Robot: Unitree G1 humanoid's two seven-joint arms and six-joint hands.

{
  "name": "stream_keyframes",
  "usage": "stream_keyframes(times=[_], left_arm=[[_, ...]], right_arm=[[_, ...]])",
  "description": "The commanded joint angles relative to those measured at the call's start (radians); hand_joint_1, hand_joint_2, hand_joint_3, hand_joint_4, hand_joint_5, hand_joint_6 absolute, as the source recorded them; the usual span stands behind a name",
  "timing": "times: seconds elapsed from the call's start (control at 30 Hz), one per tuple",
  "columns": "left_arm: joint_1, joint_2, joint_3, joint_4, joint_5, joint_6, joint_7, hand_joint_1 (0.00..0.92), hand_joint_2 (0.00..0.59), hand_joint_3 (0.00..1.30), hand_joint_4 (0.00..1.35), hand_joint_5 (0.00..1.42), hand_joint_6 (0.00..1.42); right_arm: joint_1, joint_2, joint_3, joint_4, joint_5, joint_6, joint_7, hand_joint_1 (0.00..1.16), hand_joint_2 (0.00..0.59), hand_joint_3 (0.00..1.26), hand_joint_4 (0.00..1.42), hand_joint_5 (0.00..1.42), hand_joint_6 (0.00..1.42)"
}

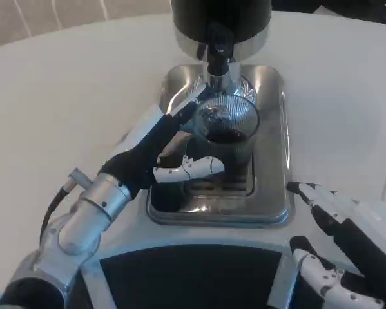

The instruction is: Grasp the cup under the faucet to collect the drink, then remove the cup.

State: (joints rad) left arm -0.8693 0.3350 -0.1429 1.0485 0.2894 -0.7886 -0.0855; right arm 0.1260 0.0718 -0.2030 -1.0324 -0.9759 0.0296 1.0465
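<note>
Right robot hand (347, 248) rests open; left robot hand (164, 151) is open around cup (226, 129).

The black cylindrical dispenser (221, 22) and its chrome faucet (217, 61) hang directly over the ribbed clear glass cup (226, 132) — no way in from above. The left hand (164, 151) crowds the cup's left side. The shiny steel drip tray (273, 129) lies under the cup, bare to the right — beyond it, open white table (341, 96).
</note>
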Motion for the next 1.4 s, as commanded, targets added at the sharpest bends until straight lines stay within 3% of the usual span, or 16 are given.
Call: stream_keyframes(times=[0.03, 0.83, 1.4], left_arm=[[-0.011, -0.006, -0.017, 0.008, 0.019, 0.027, -0.002, 0.409, 0.087, 0.06, 0.03, 0.15, 0.28], [-0.028, -0.027, -0.056, -0.01, 0.058, 0.093, 0.036, 0.392, 0.087, 0.07, 0.04, 0.15, 0.3], [-0.009, -0.024, -0.049, -0.059, 0.056, 0.075, 0.072, 0.39, 0.088, 0.09, 0.07, 0.19, 0.32]], right_arm=[[0.023, 0.081, -0.004, -0.015, 0.01, -0.005, 0.002, 0.11, 0.567, 0.03, 0.0, 0.0, 0.0], [0.047, 0.082, -0.038, -0.015, 0.056, -0.03, -0.008, 0.1, 0.562, 0.04, 0.0, 0.0, 0.0], [0.061, 0.089, -0.064, -0.015, 0.08, -0.04, -0.008, 0.07, 0.534, 0.04, 0.0, 0.0, 0.0]])
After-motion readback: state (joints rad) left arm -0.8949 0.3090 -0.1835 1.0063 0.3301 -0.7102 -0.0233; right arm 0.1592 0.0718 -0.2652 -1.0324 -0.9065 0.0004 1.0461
